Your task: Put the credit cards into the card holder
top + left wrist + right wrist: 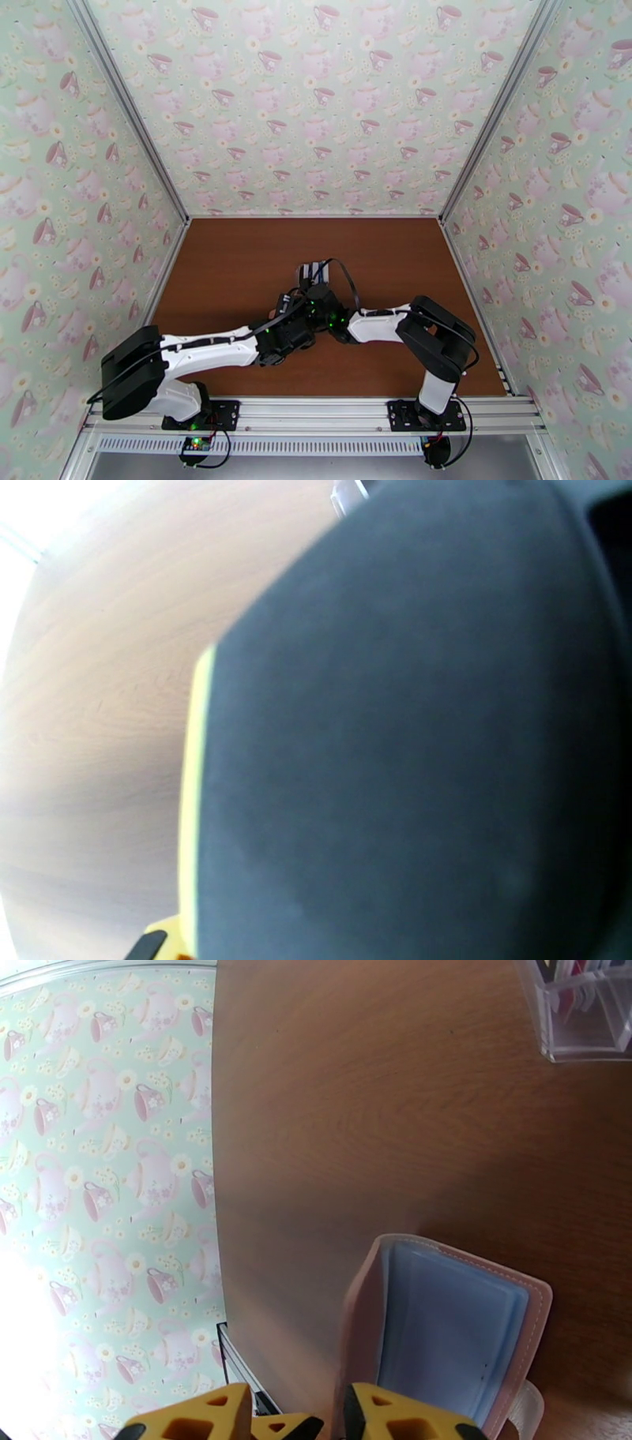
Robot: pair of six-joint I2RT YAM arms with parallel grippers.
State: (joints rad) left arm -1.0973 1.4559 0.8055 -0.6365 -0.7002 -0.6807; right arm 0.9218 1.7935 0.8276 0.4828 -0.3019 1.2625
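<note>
Yellow-tipped right gripper, fingers apart, is over card holder open for loading; left gripper state we cannot tell; next, we judge, credit card squared to pocket.

Matt wood-grain table, stitched card holder (leather-look)

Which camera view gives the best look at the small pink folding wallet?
The right wrist view: the small pink folding wallet is open on the brown table, pale blue-grey pockets facing the camera. In the top external view I cannot make it out among the arms' wrists; the left wrist view is too blurred to tell.
</note>
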